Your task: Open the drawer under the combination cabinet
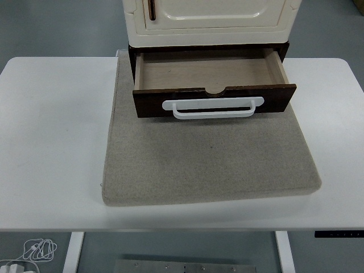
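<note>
Drawer (213, 85) sits pulled well out under cabinet (207, 20), white handle (213, 107) free. Task looks done; neither hand in view, fingers' state unknowable, no further move needed.

Views: 1, the head view only, so no part of the scene is shared with another view.
Position: high on the robot's side of the white table (51, 142).
Facing: forward and steeply down; the table's near edge runs across the bottom, floor below it.
Nearness: moderate; the whole grey mat (210, 165) and the open drawer (213, 85) fit in.
Cut off: the cream cabinet (210, 23) at the top edge.
</note>
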Controlling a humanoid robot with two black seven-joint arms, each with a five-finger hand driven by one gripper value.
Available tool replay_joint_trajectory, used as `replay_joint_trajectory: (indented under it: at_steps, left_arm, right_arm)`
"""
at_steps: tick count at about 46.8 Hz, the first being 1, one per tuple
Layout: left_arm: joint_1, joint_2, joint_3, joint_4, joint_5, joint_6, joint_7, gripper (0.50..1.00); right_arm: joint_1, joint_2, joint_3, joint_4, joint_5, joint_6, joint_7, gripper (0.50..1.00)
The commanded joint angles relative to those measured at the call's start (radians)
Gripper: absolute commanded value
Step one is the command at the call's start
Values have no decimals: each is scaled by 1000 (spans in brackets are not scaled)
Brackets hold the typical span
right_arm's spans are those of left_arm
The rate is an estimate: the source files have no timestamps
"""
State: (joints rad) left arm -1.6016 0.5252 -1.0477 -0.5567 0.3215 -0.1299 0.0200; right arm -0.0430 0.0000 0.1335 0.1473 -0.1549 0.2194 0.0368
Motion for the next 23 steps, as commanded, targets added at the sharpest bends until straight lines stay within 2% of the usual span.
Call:
replay_joint_trajectory:
  at_steps: [1,5,13,17,23]
  left_arm:
    - [26,-34,0,53,-41,56,14,1000]
    - [43,-66,0,125,-85,79,23,1000]
    - [80,-132,0,258,-147,79,49,1000]
    - [110,-149,0,274,-189,78,55,1000]
    - [173,-163,0,276,-301,78,93,1000]
  right_arm:
    - [0,0,0,0,0,0,0,926]
    - [0,0,0,0,0,0,0,926]
    - [-1,0,-3,0,0,0,0,926]
    - [-1,0,-2,0,0,2,0,926]
    - [-1,0,-2,2,0,2,0,926]
